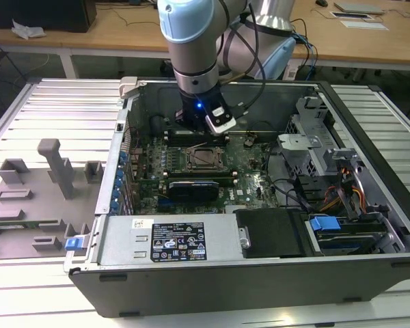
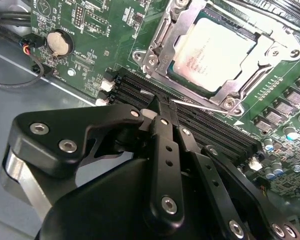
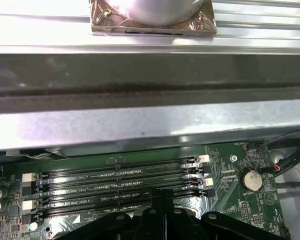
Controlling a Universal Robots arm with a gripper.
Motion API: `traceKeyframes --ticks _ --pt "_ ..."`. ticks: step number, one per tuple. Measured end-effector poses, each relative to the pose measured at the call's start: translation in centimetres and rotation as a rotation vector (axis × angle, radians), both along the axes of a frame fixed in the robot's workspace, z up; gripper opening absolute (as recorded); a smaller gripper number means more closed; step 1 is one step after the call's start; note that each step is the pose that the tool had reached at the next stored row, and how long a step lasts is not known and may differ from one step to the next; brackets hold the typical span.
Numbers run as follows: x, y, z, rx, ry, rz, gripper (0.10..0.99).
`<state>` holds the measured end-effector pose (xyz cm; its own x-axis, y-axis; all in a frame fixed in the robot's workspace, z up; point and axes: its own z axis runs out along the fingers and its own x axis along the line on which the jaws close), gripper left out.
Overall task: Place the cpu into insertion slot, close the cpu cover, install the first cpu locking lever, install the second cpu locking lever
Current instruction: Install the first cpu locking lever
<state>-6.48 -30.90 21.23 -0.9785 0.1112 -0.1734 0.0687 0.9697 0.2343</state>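
Within open computer case point(image 1: 191, 280), over green motherboard point(image 2: 90, 55): claw point(image 2: 157, 106) pinched fully together, grasping nothing evident, tip above memory slots point(image 3: 115, 182). Just beyond tip, cpu cover point(image 2: 162, 45) lowered over seated cpu point(image 2: 215, 55); thin locking lever point(image 2: 200, 106) running parallel to slots, beside claw tip.

Dull silver square cpu point(image 2: 212, 57), lying flat in the insertion slot point(image 2: 240, 32), upper right of the second wrist view. Grey metal cpu cover point(image 2: 165, 40) closed down around it, chip top showing through the square window.
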Motion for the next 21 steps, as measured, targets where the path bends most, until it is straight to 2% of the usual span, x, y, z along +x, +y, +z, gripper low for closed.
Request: traceKeyframes --ticks 11,16,21 --pt "-0.01 0.05 -1.09 -0.015 -0.0006 -0.03 0.106" --pt "-0.01 0.04 -1.41 -0.021 -0.0003 -0.044 0.106" --pt "0.01 0.05 -1.55 -0.021 -0.0004 -0.05 0.106"
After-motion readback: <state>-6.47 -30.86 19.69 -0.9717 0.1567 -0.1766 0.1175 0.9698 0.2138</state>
